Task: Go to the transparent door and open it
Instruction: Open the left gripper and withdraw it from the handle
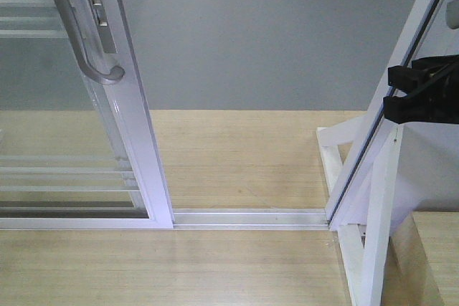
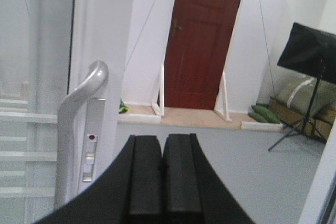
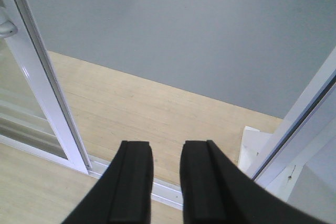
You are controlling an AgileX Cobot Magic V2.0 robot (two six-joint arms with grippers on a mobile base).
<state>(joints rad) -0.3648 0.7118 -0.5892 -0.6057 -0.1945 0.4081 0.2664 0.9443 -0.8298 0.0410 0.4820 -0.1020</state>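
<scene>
White-framed transparent door (image 1: 86, 141) with thin white bars and a curved grey pull handle (image 1: 79, 41); pale wood-grain floor (image 1: 237, 155) meeting plain blue-grey floor (image 1: 265, 41) at 12 o'clock; matte black left end effector (image 2: 161, 171) and right end effector (image 3: 167, 177); dark red-brown door (image 2: 202, 40)

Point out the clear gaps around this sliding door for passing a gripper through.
The widest gap lies between the white-framed transparent glass door and the slanted white frame post, above the white floor track. It is tight between the curved grey pull handle and the door's stile, and beside the black right gripper.
</scene>
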